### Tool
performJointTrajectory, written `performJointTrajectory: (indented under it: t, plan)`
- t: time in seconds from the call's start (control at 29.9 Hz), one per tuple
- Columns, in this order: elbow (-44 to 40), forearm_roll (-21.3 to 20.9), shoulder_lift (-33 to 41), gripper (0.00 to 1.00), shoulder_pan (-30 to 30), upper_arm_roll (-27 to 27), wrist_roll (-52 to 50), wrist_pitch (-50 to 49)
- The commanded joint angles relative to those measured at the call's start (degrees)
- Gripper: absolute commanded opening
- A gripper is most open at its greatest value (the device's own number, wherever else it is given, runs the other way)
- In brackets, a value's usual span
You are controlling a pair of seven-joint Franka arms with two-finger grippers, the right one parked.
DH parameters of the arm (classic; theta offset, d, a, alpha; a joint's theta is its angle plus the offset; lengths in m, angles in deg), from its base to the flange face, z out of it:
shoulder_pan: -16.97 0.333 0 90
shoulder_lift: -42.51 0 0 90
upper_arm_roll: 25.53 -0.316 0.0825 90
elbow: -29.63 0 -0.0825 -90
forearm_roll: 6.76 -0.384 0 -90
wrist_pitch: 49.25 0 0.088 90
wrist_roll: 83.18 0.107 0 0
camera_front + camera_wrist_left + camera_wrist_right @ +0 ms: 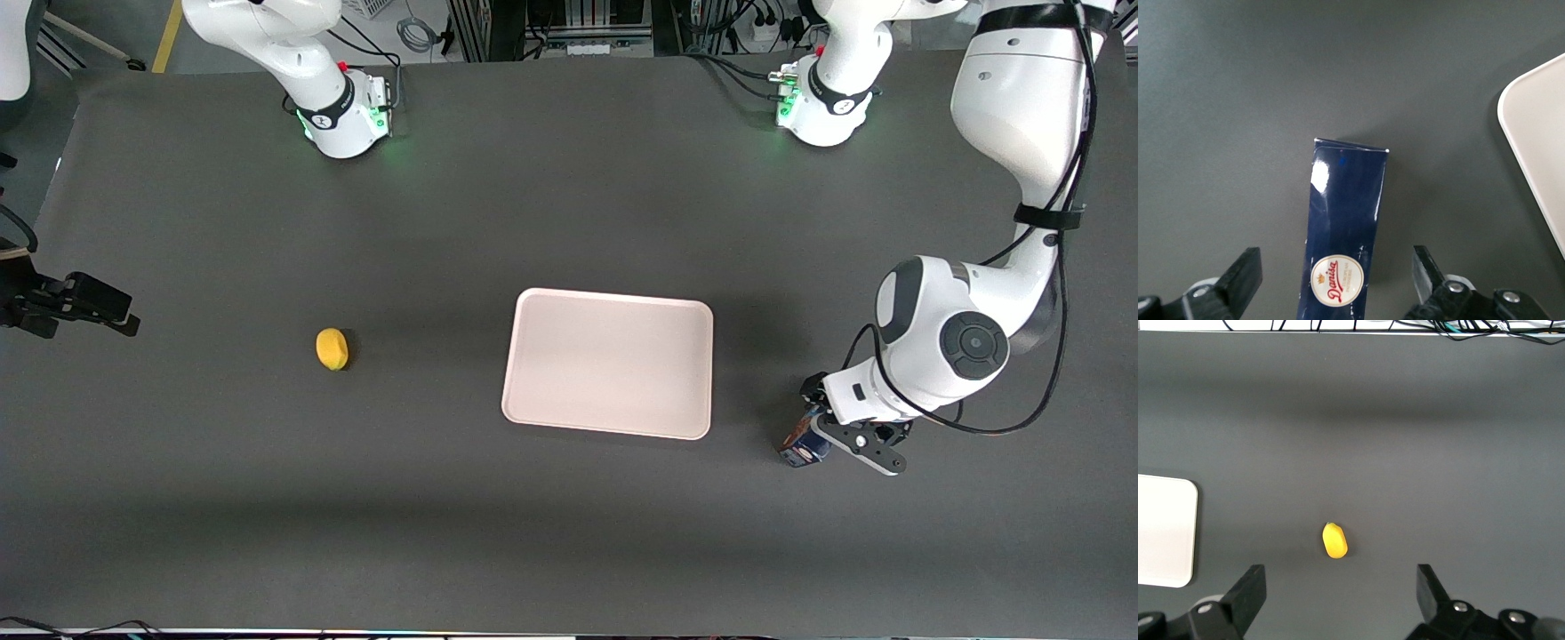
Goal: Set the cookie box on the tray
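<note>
The cookie box is a long dark navy carton with a round white-and-red logo. It rests on the dark table toward the working arm's end. In the front view the cookie box pokes out from under the hand. My left gripper is open and straddles the box's logo end, with a gap between each finger and the carton. In the front view the gripper is low over the box. The pale pinkish-white tray lies flat and empty mid-table, a short way from the box. Its rounded corner also shows in the left wrist view.
A small yellow lump lies on the table beside the tray, toward the parked arm's end. It also shows in the right wrist view, with a corner of the tray. A dark mat covers the table.
</note>
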Motion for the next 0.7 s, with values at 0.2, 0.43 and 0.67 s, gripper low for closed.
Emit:
performJointTrajectory:
  t: [0.2,0.43,0.67]
  plan:
    - [3.1,-0.8,-1.2,1.00,-0.5,-0.8,0.6,6.5]
    - [3.2,-0.8,-2.0,1.00,-0.5,-0.9,0.5,6.7]
    - [3.5,-0.8,-2.1,0.86,-0.5,-0.9,0.0,6.7]
